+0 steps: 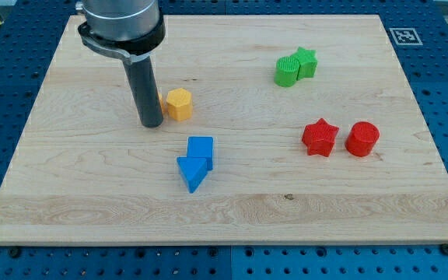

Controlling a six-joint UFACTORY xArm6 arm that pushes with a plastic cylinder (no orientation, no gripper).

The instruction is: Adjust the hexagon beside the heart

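Observation:
A yellow hexagon block point(179, 103) lies on the wooden board point(92, 194) at the upper left of centre. My tip point(152, 124) rests on the board just to the left of the hexagon and slightly below it, very close to it or touching its left side. I can make out no heart-shaped block. The rod and the arm body above it hide the board directly behind them.
A blue cube point(201, 148) and a blue triangular block point(191, 173) touch below the hexagon. A green star point(307, 60) and a green round block point(287, 71) touch at the upper right. A red star point(320, 138) and a red cylinder point(362, 139) lie at the right.

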